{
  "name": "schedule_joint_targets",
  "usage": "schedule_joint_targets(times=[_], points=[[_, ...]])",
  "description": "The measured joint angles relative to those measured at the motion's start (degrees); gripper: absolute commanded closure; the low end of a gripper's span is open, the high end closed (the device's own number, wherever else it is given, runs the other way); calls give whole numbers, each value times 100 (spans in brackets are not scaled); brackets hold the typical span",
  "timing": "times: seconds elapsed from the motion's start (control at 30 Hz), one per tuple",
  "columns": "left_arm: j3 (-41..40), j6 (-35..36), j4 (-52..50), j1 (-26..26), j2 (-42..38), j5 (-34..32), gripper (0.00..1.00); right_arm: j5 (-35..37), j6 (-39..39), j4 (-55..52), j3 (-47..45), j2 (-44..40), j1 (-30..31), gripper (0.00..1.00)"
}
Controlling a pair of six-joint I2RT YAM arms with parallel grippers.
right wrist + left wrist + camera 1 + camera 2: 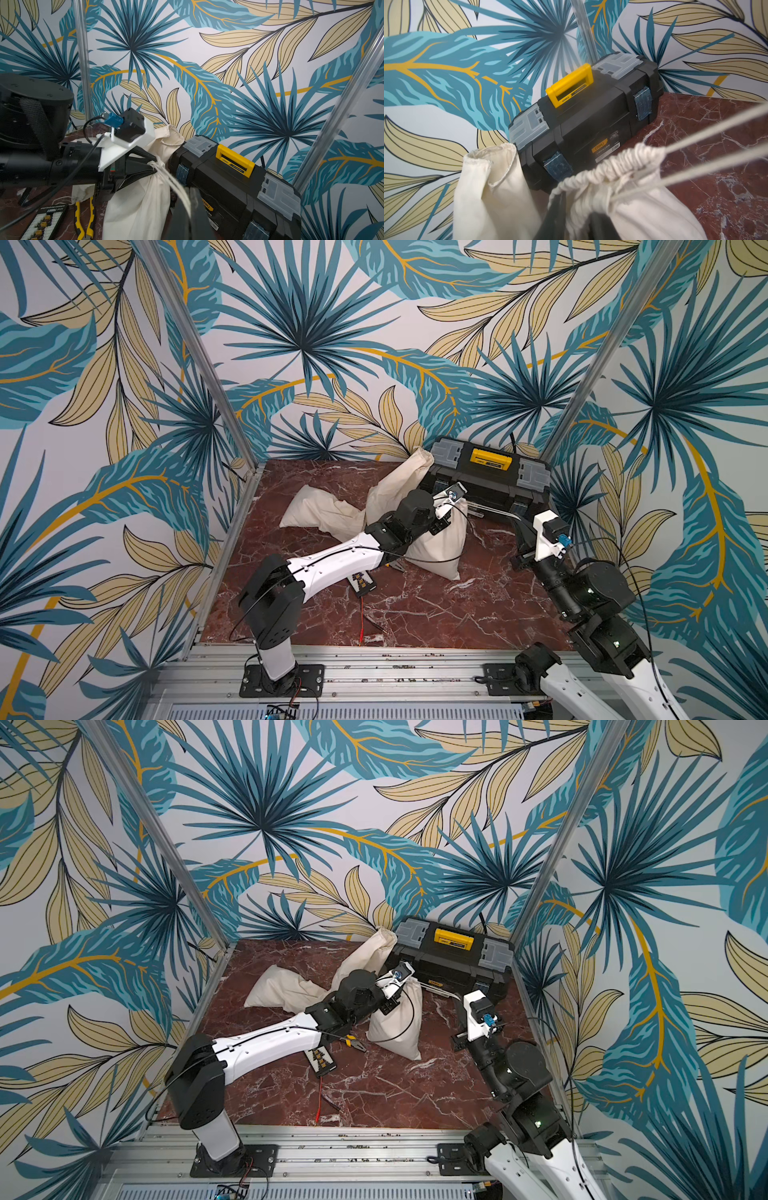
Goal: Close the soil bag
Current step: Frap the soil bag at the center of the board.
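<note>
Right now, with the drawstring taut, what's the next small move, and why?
Probably the right gripper pulls the drawstring slightly farther from the soil bag. The left gripper pinches the bag, and its mouth is gathered but seems not fully tight.

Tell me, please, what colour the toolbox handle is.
Yellow: the handle on the black toolbox shows best in the left wrist view.

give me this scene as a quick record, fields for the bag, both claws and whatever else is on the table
soil bag: standing, neck gathered, in front of the toolbox
left claw: closed on the bag's neck
right claw: shut on the drawstring, cords taut
flat bag: lying on the table
leaning bag: propped against the toolbox
loose items: pliers, terminal board
</note>
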Motion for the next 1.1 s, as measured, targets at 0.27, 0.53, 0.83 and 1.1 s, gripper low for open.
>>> schedule_joint_targets(times=[0.27, 0.53, 0.83, 1.1], points=[[-22, -671, 13, 184, -2, 138, 100, 269, 26, -267, -210, -170, 17, 100], [-732, -540, -516, 562, -1207, 39, 100, 157, 20, -22, -269, 354, 83, 100], [-1700, -136, -693, 894, -2146, 243, 61, -535, 24, 1102, -59, 1598, 52, 100], [-1467, 2, -402, 496, -1784, 1174, 35, -850, 24, 1508, 649, 1985, -7, 100]])
